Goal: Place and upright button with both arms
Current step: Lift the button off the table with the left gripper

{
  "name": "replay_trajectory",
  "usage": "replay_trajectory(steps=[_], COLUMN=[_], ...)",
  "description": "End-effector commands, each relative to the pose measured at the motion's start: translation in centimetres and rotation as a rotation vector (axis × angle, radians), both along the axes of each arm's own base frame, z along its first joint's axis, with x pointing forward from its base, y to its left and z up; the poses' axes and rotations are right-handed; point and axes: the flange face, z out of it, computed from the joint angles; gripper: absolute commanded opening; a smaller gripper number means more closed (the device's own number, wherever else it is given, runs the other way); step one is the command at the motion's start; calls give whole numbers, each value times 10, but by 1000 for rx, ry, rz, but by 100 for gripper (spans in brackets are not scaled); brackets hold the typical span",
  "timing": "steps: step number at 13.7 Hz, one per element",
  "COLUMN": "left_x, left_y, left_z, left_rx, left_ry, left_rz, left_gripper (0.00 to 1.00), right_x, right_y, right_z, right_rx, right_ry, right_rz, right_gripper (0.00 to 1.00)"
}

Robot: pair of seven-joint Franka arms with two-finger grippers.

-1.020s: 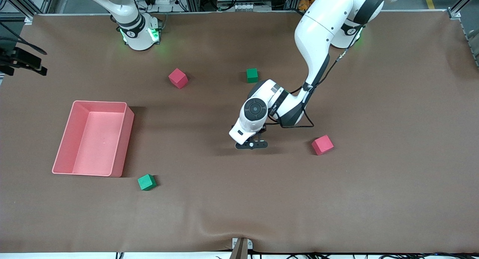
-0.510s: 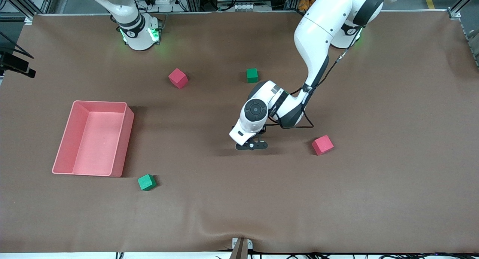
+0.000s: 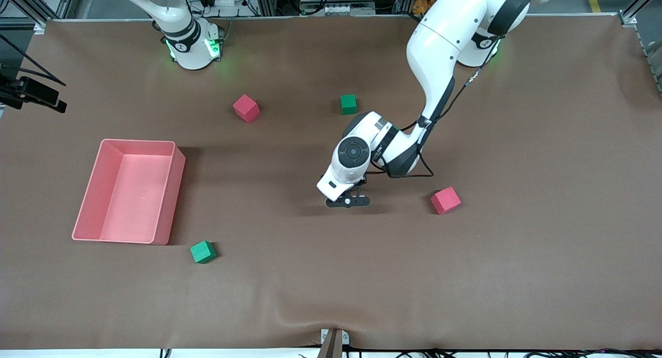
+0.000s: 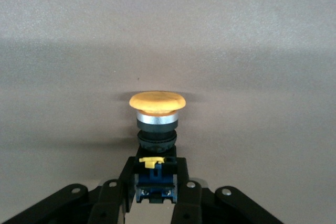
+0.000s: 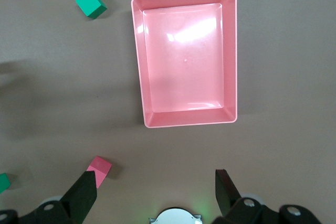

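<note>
Left hand: reaching down to the middle of the table, its fingers pressing in on the base of the button and gripping it.
Button: lying on its side on the table, orange cap pointing away from the left hand's wrist, black body and blue bit sitting between the fingers; in the front view it is hiding under the hand.
Right hand: hanging high over the pink tray at the right arm's end of the table, fingers spread wide and gripping nothing; this arm is waiting.
Pink cubes: one lying near the left hand, toward the left arm's end; another sitting nearer the bases.
Green cubes: one resting beside the left arm's forearm, one sitting just beside the tray's corner nearer the front camera.
</note>
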Motion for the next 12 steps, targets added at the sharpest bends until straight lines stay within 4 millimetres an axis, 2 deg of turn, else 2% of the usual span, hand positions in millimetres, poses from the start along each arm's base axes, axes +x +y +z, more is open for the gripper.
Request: replay_trajectory(steps=[1, 4, 7, 9, 12], left_x=[7, 9, -3, -12, -9], left_y=[-1, 0, -15, -28, -35], left_z=[7, 10, 15, 22, 45], left_rx=[-1, 0, 49, 99, 84], left_ry=[-29, -20, -65, -151, -187], left_rz=[8, 87, 207, 236, 444], left_gripper=[0, 0, 0, 0, 4], right_x=[-1, 0, -1, 0, 0], right_y=[-2, -4, -5, -4, -4], right_z=[1, -4, -4, -4, -5], right_rx=[0, 0, 0, 1, 1], right_ry=[-8, -6, -8, -6, -5], right_rz=[-22, -25, -27, -25, -25], right_gripper=[100, 100, 100, 100, 100])
